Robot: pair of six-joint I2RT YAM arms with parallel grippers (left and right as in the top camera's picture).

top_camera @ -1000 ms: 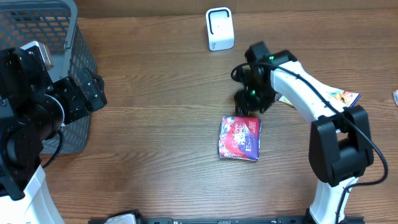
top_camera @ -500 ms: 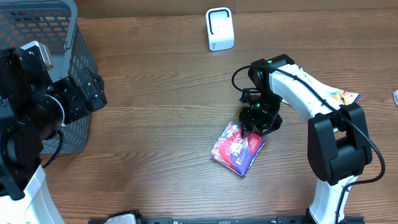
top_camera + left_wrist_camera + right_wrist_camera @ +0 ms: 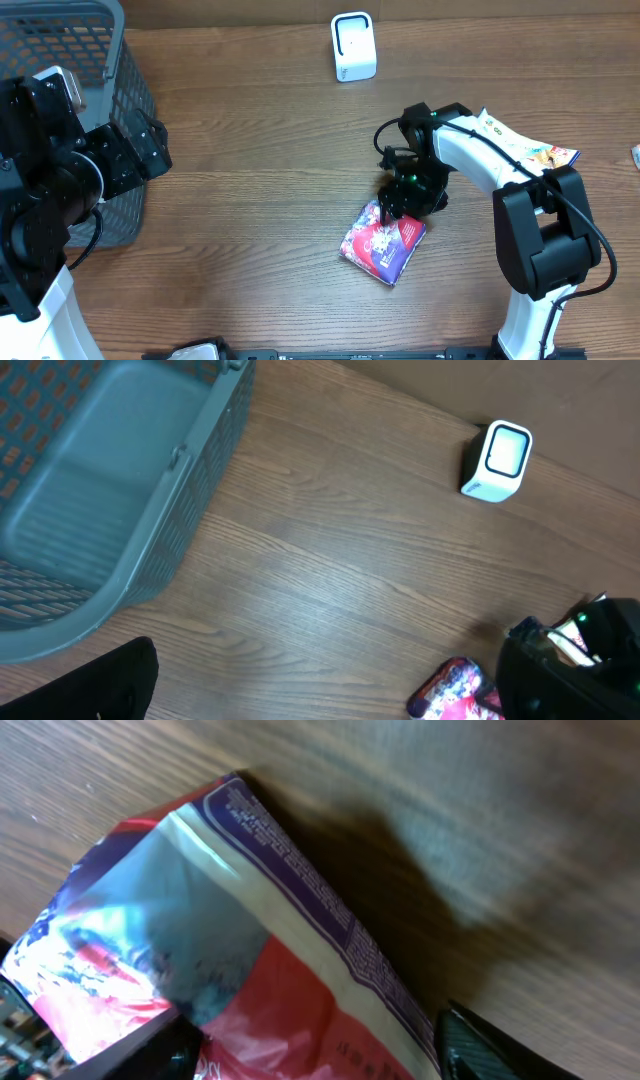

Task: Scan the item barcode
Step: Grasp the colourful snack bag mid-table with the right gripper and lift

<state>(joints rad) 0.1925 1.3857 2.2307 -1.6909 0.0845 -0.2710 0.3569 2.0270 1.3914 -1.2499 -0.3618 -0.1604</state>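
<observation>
At the upper left of the overhead frame you have a grey mesh basket (image 3: 112,95), and your left gripper (image 3: 158,150) hangs just beside its right wall, over bare wood. Its jaws stand spread apart with nothing between them; in the left wrist view two dark fingers show, at the bottom left and bottom right corners.

Moving right, the white barcode scanner (image 3: 352,46) stands upright at the top centre of the wooden table (image 3: 250,200), well apart from everything else.

Below it and a little right of centre lies the item, a red and purple snack packet (image 3: 380,245). It rests on the table, turned at a slant, with its upper right corner under your right gripper (image 3: 398,200).

In the right wrist view the packet's crinkled end fills the lower left of the frame and runs between the two dark fingers (image 3: 490,1045). The fingers sit wide on either side of it, but you cannot tell from here whether they press on the packet or stand free of it.

Toward the right edge, a second, yellow and white packet (image 3: 545,153) lies flat beside the right arm.
</observation>
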